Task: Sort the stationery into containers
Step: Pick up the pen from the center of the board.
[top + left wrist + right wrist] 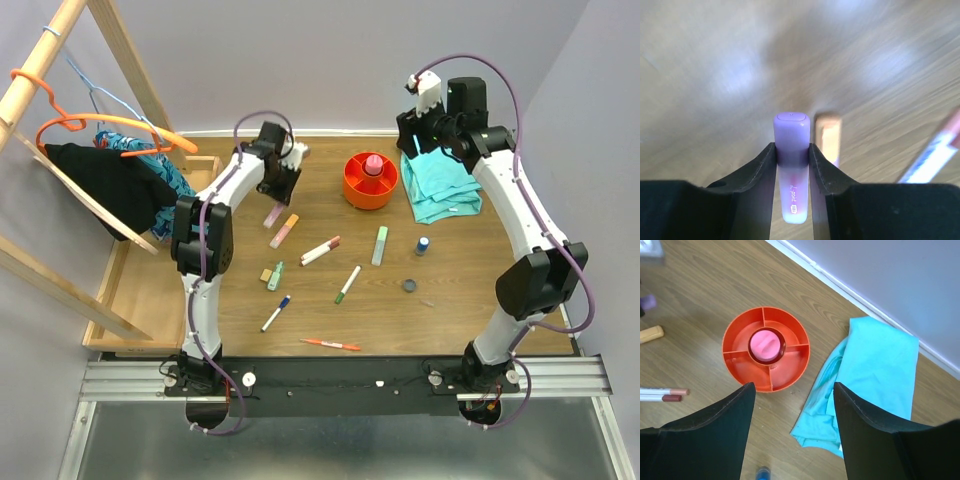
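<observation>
Orange tub (368,200) beside teal cloth (445,190), pink bottle (372,163) in its central cup; left gripper (274,198) over the end of purple highlighter (272,215); markers (320,250) loose on table (450,300)

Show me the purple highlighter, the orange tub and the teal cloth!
purple highlighter (791,131): left wrist view, on its purple cap.
orange tub (742,337): right wrist view, on a bare compartment.
teal cloth (880,365): right wrist view, on its middle.
</observation>
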`<state>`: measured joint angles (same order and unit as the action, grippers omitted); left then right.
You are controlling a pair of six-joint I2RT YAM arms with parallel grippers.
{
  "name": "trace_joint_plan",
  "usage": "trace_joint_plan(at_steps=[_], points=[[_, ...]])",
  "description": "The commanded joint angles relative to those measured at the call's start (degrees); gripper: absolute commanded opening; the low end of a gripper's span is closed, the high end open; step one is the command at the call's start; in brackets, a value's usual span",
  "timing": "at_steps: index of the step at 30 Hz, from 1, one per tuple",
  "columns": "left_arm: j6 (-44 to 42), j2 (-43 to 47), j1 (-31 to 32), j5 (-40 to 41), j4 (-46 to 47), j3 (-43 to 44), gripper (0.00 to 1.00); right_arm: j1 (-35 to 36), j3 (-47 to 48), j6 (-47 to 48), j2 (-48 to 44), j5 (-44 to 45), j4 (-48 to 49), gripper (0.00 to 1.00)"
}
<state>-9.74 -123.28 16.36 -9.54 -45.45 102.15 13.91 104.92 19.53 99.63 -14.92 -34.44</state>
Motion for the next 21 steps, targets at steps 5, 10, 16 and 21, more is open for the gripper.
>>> trace_joint_plan(at_steps=[5, 10, 16, 21], points=[[9.6, 9.2, 0.2, -21.4, 20.4, 5.1, 0.3, -6.0, -1.7, -7.8, 0.9, 4.7, 3.3, 0.7], [29.1, 12.5, 0.5, -31.7, 72.2, -14.1, 0.24, -7.3, -2.4, -7.4, 0.6, 5.8, 4.8, 0.7], [35.4, 3.7, 2.6, -30.1, 85.5, -10.8, 0.21, -7.4, -3.6, -7.2, -0.2, 6.6, 5.6, 0.7], [36.3, -2.1, 3.8, -28.2, 85.4, -3.5, 0.21, -7.4, -4.8, -6.8, -0.8, 7.4, 5.8, 0.7]])
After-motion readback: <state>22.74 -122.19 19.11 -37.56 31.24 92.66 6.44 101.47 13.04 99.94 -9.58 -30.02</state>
